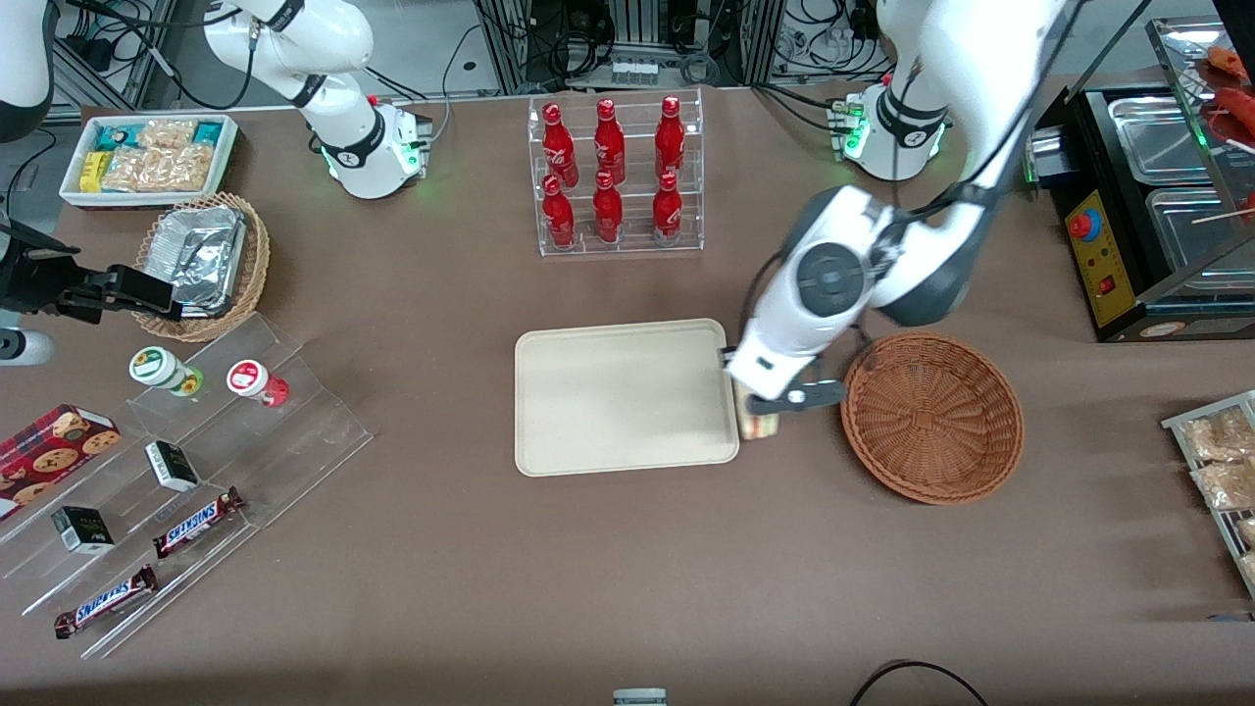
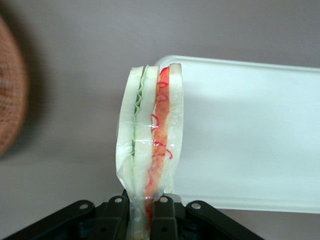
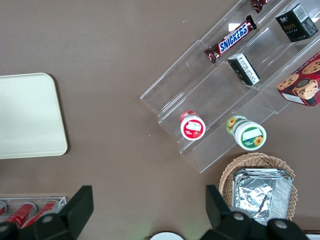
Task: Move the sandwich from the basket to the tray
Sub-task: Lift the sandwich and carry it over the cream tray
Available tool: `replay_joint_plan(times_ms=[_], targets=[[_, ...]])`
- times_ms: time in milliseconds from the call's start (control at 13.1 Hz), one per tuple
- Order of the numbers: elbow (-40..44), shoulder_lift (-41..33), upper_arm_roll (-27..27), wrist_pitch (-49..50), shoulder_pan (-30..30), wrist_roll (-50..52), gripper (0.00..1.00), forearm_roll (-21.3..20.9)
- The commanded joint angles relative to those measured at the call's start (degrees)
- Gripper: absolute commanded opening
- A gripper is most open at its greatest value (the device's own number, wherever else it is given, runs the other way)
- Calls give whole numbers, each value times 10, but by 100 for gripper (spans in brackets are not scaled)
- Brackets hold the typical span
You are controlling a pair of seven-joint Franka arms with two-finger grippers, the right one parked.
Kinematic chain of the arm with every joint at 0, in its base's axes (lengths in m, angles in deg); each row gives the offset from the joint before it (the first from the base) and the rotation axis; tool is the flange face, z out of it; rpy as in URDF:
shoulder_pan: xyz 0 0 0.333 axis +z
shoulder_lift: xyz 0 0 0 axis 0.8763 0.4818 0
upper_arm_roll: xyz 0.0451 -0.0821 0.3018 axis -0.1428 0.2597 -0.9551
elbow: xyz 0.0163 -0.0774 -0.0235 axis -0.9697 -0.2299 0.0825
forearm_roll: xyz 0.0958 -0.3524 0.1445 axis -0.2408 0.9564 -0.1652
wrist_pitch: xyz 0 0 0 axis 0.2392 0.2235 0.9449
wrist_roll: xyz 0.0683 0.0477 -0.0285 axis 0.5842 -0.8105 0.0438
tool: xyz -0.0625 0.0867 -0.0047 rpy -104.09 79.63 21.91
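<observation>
My left gripper (image 1: 770, 402) hangs in the gap between the tray (image 1: 618, 397) and the basket (image 1: 931, 417), shut on the sandwich (image 1: 757, 422). The wrist view shows the black fingers (image 2: 165, 215) pinching the wrapped sandwich (image 2: 150, 140) at one end, with its green, white and red layers on edge. The sandwich is held over the brown table at the cream tray's rim (image 2: 240, 200), close to a tray corner. The reddish-brown wicker basket (image 2: 10, 115) holds nothing that I can see.
A clear rack of red bottles (image 1: 613, 176) stands farther from the front camera than the tray. A black food warmer (image 1: 1147, 206) sits at the working arm's end. Acrylic steps with snack bars (image 1: 196, 520) and a foil-filled basket (image 1: 201, 260) lie toward the parked arm's end.
</observation>
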Motion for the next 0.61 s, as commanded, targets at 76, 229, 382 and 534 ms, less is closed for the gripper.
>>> replay_joint_plan(times_ms=[76, 229, 382, 534], targets=[[141, 106, -7, 40, -70, 39, 0, -9], [182, 142, -8, 40, -99, 67, 0, -34], [214, 174, -8, 40, -122, 80, 0, -44], [246, 202, -13, 40, -143, 88, 0, -45]])
